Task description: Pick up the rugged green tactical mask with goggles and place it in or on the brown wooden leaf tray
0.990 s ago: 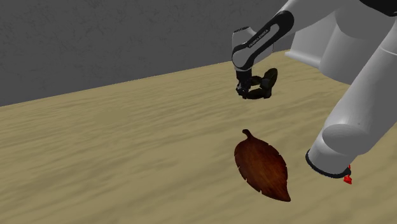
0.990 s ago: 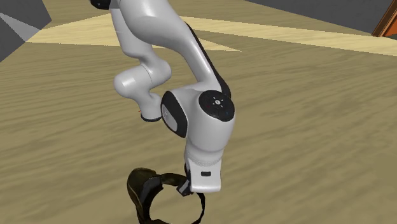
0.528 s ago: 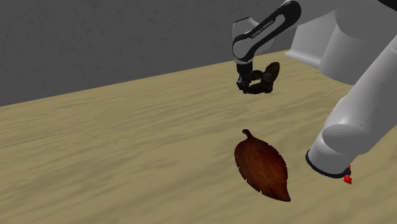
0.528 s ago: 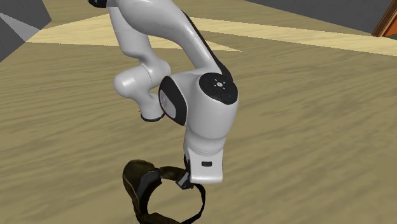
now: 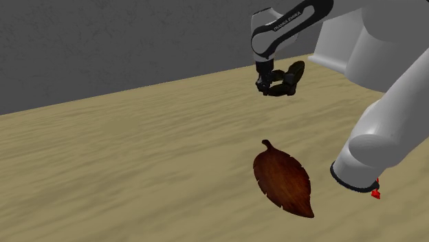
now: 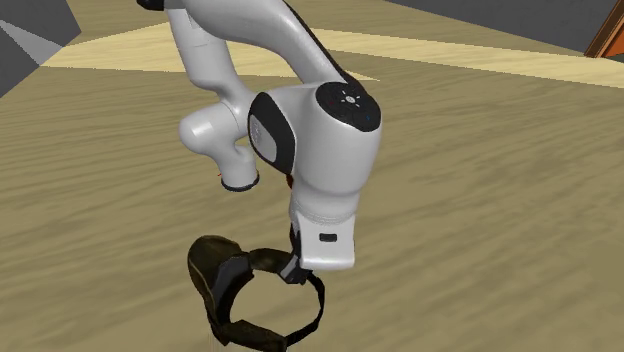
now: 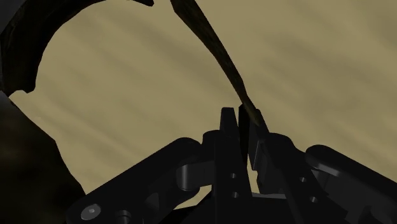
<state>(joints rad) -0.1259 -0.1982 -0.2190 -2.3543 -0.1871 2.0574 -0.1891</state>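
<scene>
My end effector (image 7: pixel 244 121) is closed tight on the thin strap (image 7: pixel 213 48) of the dark olive mask (image 6: pixel 222 280), which hangs from it and seems lifted clear of the tan surface (image 5: pixel 137 158). The brown leaf tray (image 5: pixel 283 180) lies well apart, nearer the shoulder camera, almost straight below the mask in that view, its long axis slanting. Nothing stands between them.

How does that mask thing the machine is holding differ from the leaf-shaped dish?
The mask is dark olive and looped with a strap; the leaf tray is reddish-brown and flat. The mask hangs clasped in the end effector; the tray lies free on the tan surface. Both are dark.
</scene>
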